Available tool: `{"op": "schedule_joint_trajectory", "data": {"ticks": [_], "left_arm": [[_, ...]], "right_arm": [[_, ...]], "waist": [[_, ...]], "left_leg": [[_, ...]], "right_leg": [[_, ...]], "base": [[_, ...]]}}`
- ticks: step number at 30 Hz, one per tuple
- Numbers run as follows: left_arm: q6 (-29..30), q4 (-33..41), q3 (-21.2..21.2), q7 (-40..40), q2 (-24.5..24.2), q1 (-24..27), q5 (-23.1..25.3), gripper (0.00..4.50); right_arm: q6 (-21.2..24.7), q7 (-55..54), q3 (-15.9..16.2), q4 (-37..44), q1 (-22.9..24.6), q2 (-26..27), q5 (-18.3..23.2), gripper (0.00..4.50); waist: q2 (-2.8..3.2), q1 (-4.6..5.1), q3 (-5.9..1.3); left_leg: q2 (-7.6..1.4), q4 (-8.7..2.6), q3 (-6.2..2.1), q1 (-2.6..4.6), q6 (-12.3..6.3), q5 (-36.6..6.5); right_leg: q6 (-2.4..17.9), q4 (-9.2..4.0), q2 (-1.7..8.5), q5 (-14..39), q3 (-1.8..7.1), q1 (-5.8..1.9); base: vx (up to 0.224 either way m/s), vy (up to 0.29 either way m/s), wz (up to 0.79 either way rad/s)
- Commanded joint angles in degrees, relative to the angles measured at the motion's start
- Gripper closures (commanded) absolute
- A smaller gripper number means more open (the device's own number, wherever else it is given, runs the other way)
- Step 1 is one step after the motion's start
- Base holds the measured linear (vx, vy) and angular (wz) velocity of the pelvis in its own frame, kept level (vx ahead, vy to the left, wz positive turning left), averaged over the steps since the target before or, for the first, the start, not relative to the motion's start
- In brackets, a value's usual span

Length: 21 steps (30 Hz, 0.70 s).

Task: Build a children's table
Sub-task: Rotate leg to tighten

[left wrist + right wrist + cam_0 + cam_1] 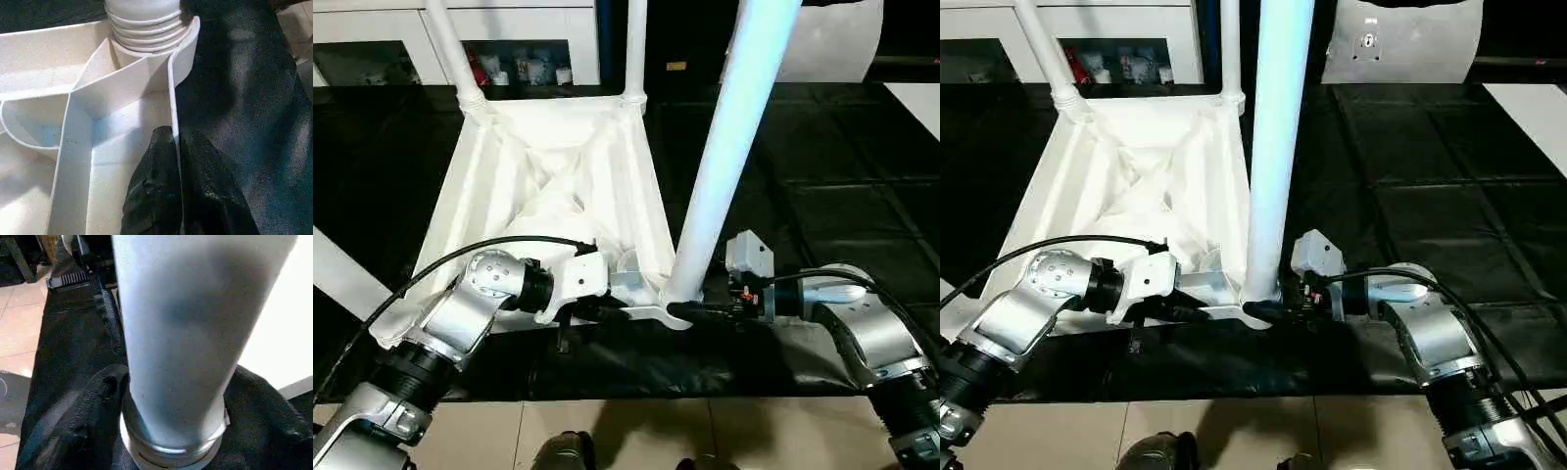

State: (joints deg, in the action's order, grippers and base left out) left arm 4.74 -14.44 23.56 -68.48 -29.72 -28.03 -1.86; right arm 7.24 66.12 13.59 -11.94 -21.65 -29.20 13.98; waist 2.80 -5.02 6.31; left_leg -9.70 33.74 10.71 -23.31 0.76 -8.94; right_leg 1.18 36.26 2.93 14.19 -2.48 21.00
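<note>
Upturned table top; near leg stands upright, right pincer clasping it, left pincer pinching rim.

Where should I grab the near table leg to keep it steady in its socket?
Grip the near leg low, just above its corner socket, coming from the right side: the round tube stands upright, and the tabletop's rim blocks the left.
</note>
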Motion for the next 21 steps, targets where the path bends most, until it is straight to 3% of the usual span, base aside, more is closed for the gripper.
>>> {"op": "schedule_joint_trajectory", "data": {"ticks": [1,9,13,16,18,19,21], "left_arm": [[-1.12,-0.30,1.00,-0.87,0.07,-1.16,1.19,4.50],[1.37,-0.41,-0.57,1.23,1.22,-0.29,0.11,4.50],[4.56,-0.09,-2.18,5.31,2.96,0.10,-0.14,4.50],[10.27,1.58,-4.08,11.01,5.92,0.09,-0.48,4.50],[17.09,3.13,-5.80,19.31,10.71,-0.81,0.67,4.50],[18.54,3.27,-6.17,21.41,11.96,-1.16,1.11,4.50],[20.65,3.13,-6.81,25.02,14.44,-1.91,1.69,4.50]], "right_arm": [[0.25,0.67,0.63,-0.21,-0.22,0.37,0.55,1.72],[2.32,0.46,0.88,1.70,2.56,1.37,1.11,1.91],[3.61,-4.08,0.60,2.91,4.18,3.44,0.47,1.92],[6.20,-13.45,-0.53,3.45,5.36,8.31,-0.78,1.92],[8.98,-24.59,-1.95,3.34,5.88,15.67,-1.71,1.92],[9.58,-27.07,-2.19,3.21,5.88,17.44,-1.96,1.93],[10.07,-31.65,-2.53,2.57,5.57,20.44,-3.08,1.94]], "waist": [[-0.55,0.63,-3.42],[-0.60,0.63,-3.08],[-0.73,0.73,-2.63],[-0.92,1.24,-2.24],[-0.89,1.87,-1.99],[-1.34,2.36,-1.96],[-1.35,2.78,-1.99]], "left_leg": [[-4.21,-4.05,-1.78,2.03,-3.72,-10.94],[-4.32,-4.41,-1.56,2.25,-3.26,-12.44],[-4.34,-4.83,-1.52,2.41,-2.17,-14.82],[-4.31,-5.36,-1.76,2.36,0.09,-17.99],[-4.24,-5.63,-2.02,2.46,1.63,-20.04],[-4.17,-5.83,-2.28,2.27,2.29,-20.94],[-4.13,-5.96,-2.30,2.01,2.64,-20.51]], "right_leg": [[13.71,-4.85,5.86,5.36,3.04,-1.01],[13.09,-5.24,5.89,7.90,3.17,-0.72],[12.34,-5.74,6.02,12.24,3.29,-0.33],[10.57,-6.21,6.28,19.67,3.40,-0.16],[10.48,-6.32,6.31,22.25,3.37,0.37],[9.83,-6.45,6.34,23.56,3.26,0.28],[9.22,-6.29,6.23,23.04,3.26,0.22]], "base": [[0.000,0.000,0.00],[0.000,0.000,0.00],[0.000,0.000,0.00],[0.000,0.000,0.00],[0.000,0.000,0.00],[0.000,0.000,0.00],[0.000,0.000,0.00]]}}
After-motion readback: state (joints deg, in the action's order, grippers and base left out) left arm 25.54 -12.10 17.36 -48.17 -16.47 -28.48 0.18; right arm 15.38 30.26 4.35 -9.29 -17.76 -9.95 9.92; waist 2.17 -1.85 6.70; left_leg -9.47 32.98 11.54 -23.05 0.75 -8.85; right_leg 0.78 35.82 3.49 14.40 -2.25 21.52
